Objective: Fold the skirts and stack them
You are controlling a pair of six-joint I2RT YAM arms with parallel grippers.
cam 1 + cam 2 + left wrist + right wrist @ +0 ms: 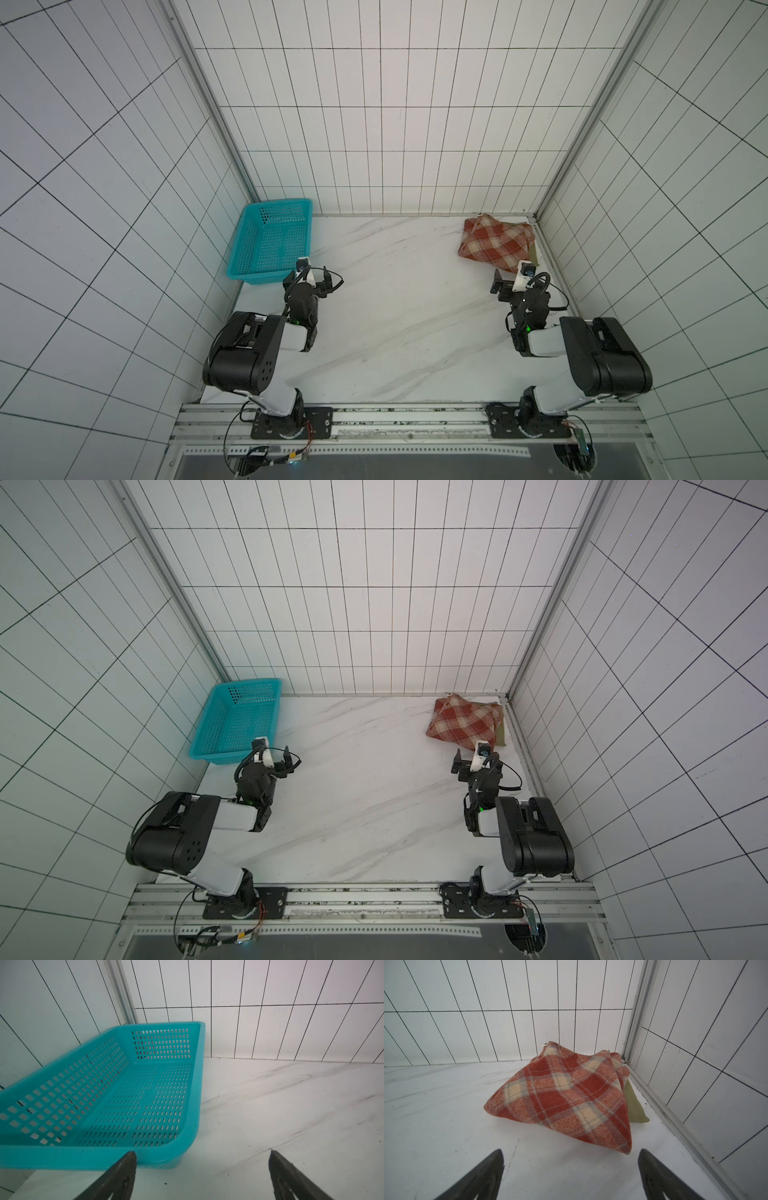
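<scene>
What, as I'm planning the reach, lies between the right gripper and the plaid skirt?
Nothing: in the right wrist view, only bare table separates the open right gripper from the plaid skirt.

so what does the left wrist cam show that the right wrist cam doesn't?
Left wrist only: the teal basket, nothing in it, by the open left gripper. Right wrist only: the plaid skirt lying over the olive skirt, only an edge of which shows, in the table's corner, ahead of the open right gripper. Both: the marble table and the tiled wall.
</scene>
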